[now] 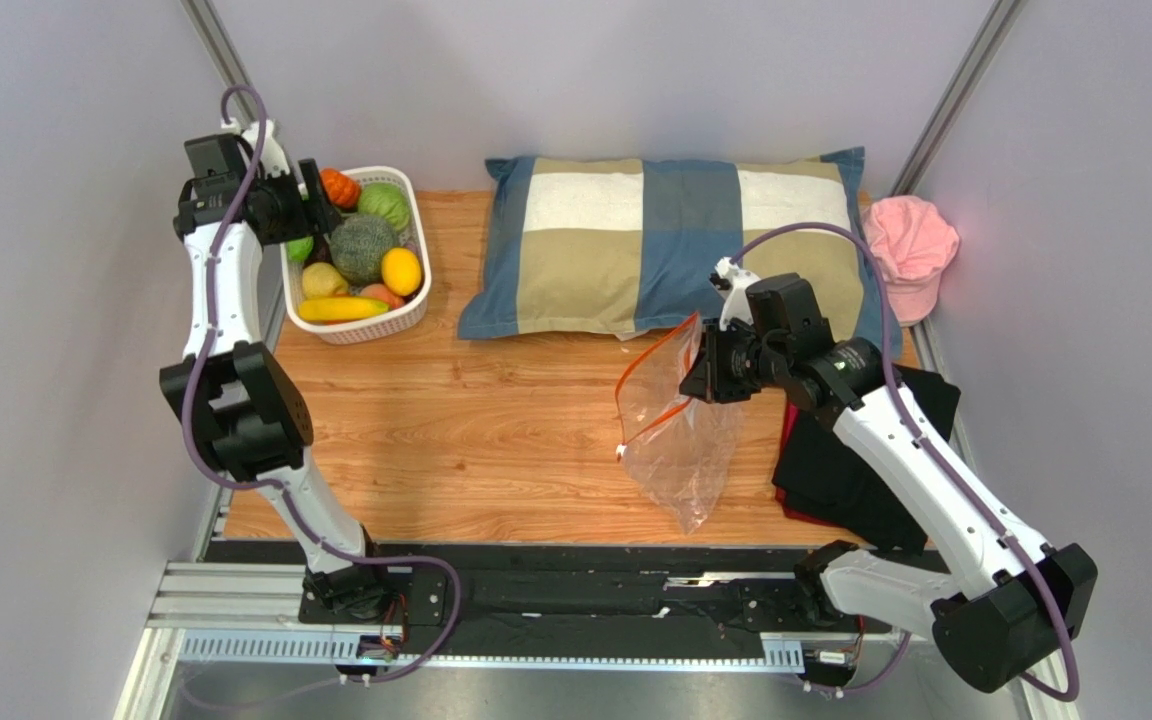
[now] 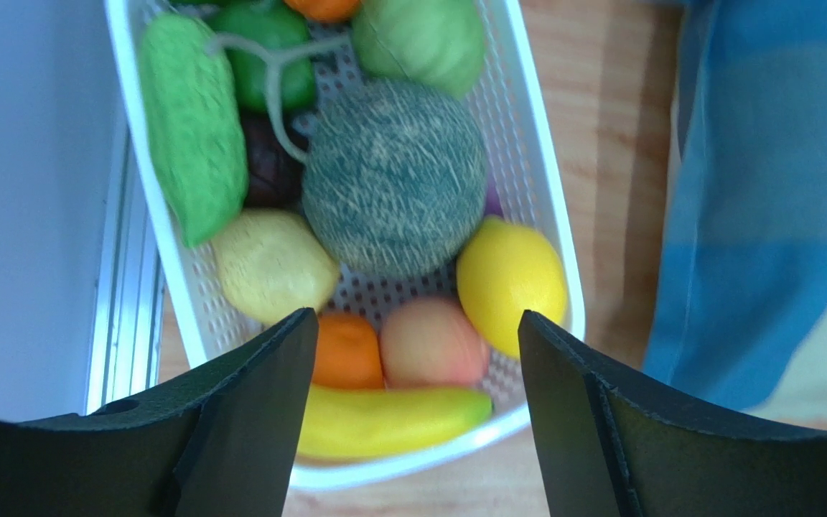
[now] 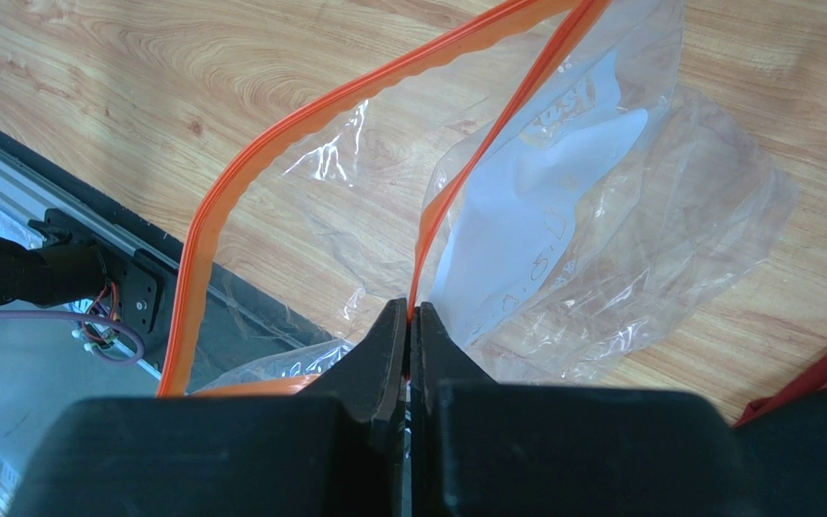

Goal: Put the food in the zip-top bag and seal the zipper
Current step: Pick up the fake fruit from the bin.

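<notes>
The food lies in a white basket [image 1: 414,308] at the far left: a yellow lemon [image 2: 510,282], a yellow banana [image 2: 391,421], a netted green melon [image 2: 394,179], an orange fruit [image 2: 347,351], a peach-coloured fruit [image 2: 432,341] and a tan pear [image 2: 273,265]. My left gripper [image 2: 416,366] is open and empty, hovering above the basket's back-left part. My right gripper [image 3: 408,323] is shut on the orange-red zipper [image 3: 278,140] of the clear zip-top bag [image 1: 680,443]. It holds the bag lifted with its mouth gaping. The bag is empty.
A checked blue, tan and white pillow [image 1: 672,240] lies at the back middle. A pink cap [image 1: 910,248] sits at the far right. Dark cloth [image 1: 853,465] lies under my right arm. A metal rail [image 1: 537,600] runs along the table's near edge.
</notes>
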